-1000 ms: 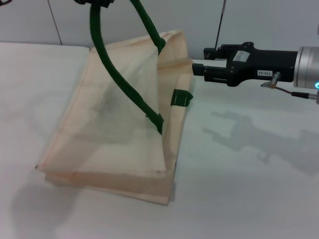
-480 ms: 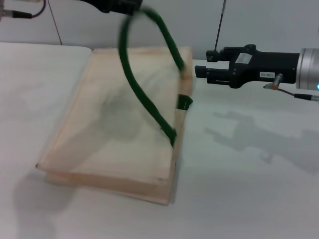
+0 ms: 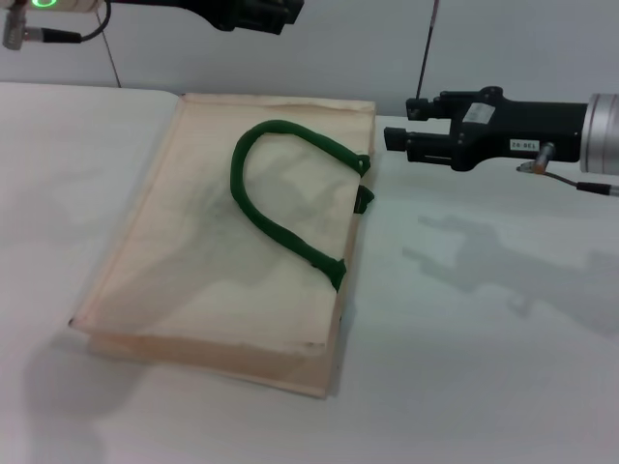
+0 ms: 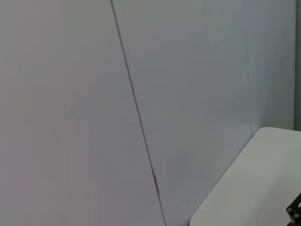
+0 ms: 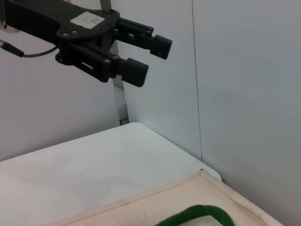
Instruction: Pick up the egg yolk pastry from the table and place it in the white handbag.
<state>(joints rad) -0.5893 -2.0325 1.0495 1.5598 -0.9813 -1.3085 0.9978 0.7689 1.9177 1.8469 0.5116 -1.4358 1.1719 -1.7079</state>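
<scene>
The white handbag (image 3: 193, 290) lies flat on the table, a cream fabric tote with its dark green handle (image 3: 276, 208) resting in a loop on top. Its far edge (image 5: 178, 195) and a bit of the handle (image 5: 197, 214) show in the right wrist view. The egg yolk pastry is out of view. My left gripper (image 3: 280, 12) hangs above the bag's far edge; the right wrist view shows the left gripper (image 5: 153, 59) open and empty. Beside the bag's far right corner, my right gripper (image 3: 397, 124) hovers open with nothing between its fingers.
The white table (image 3: 484, 367) stretches right of and in front of the bag. A grey panelled wall (image 4: 141, 94) runs close behind the table's far edge (image 5: 136, 125).
My left gripper has let go of the green handle and moved to the right. The handle has dropped onto the bag, which has collapsed flat. My right gripper has drawn slightly to the right.
</scene>
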